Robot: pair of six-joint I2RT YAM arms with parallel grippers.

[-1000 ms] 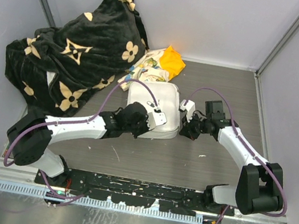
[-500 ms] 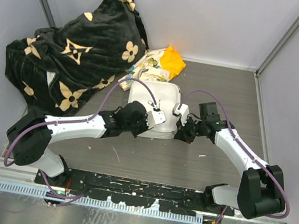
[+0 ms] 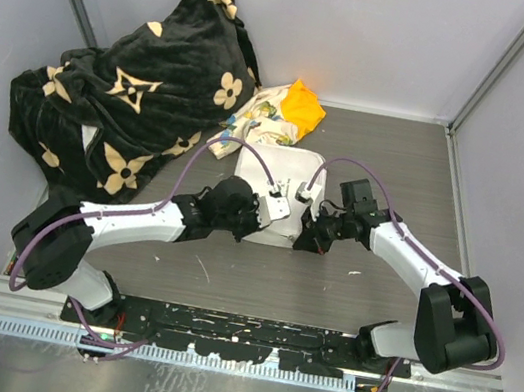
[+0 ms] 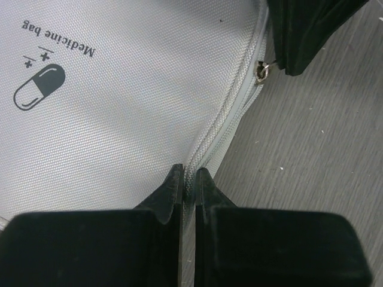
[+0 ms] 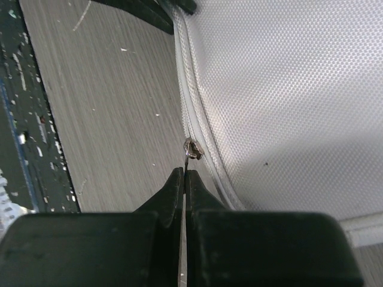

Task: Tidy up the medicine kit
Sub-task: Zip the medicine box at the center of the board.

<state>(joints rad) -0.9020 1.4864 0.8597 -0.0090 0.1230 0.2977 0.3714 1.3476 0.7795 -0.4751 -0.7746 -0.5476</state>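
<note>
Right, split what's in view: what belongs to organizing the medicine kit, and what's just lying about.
Belongs to the job:
medicine kit, the white zip case
zip pull, pinched by the right gripper
left gripper, jaws shut at the kit's zip seam

Just lying about:
black floral blanket
floral-and-orange cloth bundle

Matt woven cloth medicine kit (image 4: 131, 119)

Closed left gripper (image 4: 187, 173) at medicine kit (image 4: 119, 107) edge, zipper pull (image 4: 261, 70) beyond.
</note>
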